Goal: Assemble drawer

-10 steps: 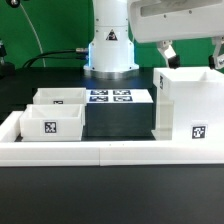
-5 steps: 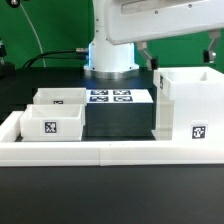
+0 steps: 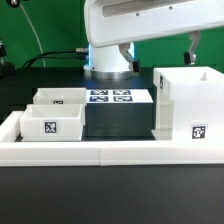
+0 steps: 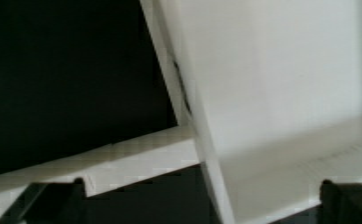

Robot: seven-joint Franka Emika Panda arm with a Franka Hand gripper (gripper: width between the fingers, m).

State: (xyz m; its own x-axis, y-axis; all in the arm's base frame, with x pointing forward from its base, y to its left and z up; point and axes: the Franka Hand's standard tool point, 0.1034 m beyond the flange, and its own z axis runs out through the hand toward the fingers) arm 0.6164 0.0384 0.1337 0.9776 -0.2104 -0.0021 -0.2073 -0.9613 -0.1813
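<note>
The drawer's tall white shell stands upright at the exterior view's right, with a tag on its front. Two small open-top trays stand at the exterior view's left, the nearer tray in front of the farther tray. My gripper hangs above the shell's top, toward its left rim, open and empty. In the wrist view the gripper has its dark fingertips wide apart, and the shell's white wall fills the right half of the picture under it, its edge running between the fingertips.
The marker board lies flat between the trays and the shell. A low white wall borders the black table at the front. The arm's base stands behind the marker board.
The gripper and the arm's white link have moved toward the exterior view's left, above the shell. The shell and the trays have not moved.
</note>
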